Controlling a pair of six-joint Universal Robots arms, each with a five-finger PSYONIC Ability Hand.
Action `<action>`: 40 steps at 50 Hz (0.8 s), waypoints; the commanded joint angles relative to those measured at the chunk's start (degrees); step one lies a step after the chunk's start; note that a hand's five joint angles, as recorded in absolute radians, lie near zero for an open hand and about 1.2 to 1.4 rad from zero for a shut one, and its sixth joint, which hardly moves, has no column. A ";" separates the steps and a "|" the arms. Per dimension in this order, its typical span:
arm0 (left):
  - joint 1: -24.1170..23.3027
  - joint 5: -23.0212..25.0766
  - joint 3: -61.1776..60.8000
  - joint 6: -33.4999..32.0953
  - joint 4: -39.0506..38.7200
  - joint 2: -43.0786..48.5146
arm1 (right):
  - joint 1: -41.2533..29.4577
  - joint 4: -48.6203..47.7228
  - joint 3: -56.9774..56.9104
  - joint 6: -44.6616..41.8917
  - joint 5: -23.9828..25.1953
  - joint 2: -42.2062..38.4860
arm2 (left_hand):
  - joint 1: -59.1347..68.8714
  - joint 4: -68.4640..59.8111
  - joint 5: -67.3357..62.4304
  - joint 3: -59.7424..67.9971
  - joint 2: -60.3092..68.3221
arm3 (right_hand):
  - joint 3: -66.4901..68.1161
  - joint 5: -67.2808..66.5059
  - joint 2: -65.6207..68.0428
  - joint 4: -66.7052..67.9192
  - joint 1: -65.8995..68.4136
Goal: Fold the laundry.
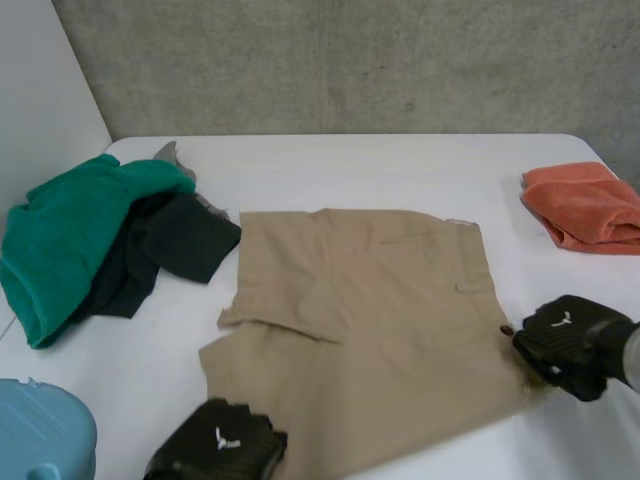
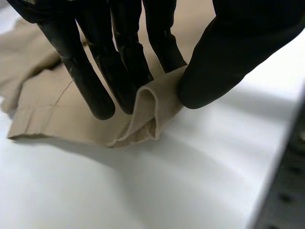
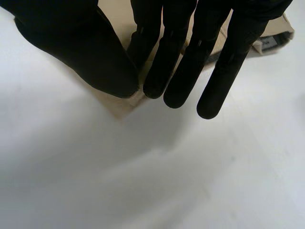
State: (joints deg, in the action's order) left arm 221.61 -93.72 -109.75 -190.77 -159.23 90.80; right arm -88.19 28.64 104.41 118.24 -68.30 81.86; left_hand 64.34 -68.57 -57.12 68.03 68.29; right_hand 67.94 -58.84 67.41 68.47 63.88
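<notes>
A pair of tan shorts [image 1: 370, 320] lies flat on the white table [image 1: 400, 170], spread open with its waistband toward the right. At the near left corner, by the leg hem, my left hand [image 1: 218, 450] pinches a raised fold of the shorts [image 2: 143, 114] between thumb [image 2: 224, 62] and fingers [image 2: 95, 90]. My right hand [image 1: 565, 345] is at the near right corner by the waistband. Its thumb [image 3: 95, 57] and fingers [image 3: 176, 71] press together on the tan edge [image 3: 121, 102] there.
A heap of green [image 1: 70, 230] and black [image 1: 170, 245] clothes lies at the left. A folded orange towel [image 1: 585, 205] sits at the right edge. A light-blue arm cap [image 1: 40, 435] shows at the near left. A grey wall stands behind the table.
</notes>
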 commanded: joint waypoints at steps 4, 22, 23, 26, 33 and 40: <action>7.42 1.52 5.07 0.49 -6.25 1.39 | 0.04 -4.99 -2.20 3.21 -0.52 0.58 | 15.66 -11.43 -12.88 11.97 11.71 | -19.81 20.70 -19.27 -20.33 -15.74; 10.77 1.17 10.87 0.66 -13.65 11.24 | -0.14 -5.79 2.54 12.02 2.20 3.92 | 15.66 -11.43 -12.88 11.97 11.71 | -35.15 36.05 -34.62 -35.67 -31.09; 10.95 1.08 11.14 0.66 -13.65 11.33 | -0.05 -6.14 3.16 11.76 2.90 3.83 | 15.66 -11.43 -12.88 11.97 11.71 | -35.15 36.05 -34.62 -35.67 -31.09; 11.65 1.26 11.84 0.75 -13.65 11.41 | 0.04 -8.95 5.36 11.49 5.46 3.39 | 15.66 -11.43 -12.88 11.97 11.71 | -34.98 35.88 -34.45 -35.51 -30.92; 12.44 1.17 12.02 1.01 -13.56 11.41 | -0.75 -16.95 8.00 11.66 5.46 -3.54 | 15.66 -11.43 -12.88 11.97 11.71 | -23.76 24.65 -23.22 -24.28 -19.69; 11.65 1.26 11.32 1.19 -12.94 10.36 | -1.02 -17.48 5.45 11.31 3.35 -2.68 | 15.66 -11.43 -12.88 11.97 11.71 | 12.06 -11.16 12.59 11.53 16.12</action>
State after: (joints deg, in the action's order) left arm 233.87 -92.50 -97.92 -189.61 -172.54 101.91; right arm -88.98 11.43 111.95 129.69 -63.14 78.06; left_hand 64.34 -68.58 -57.41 68.04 68.30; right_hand 66.21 -53.53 66.05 66.36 59.78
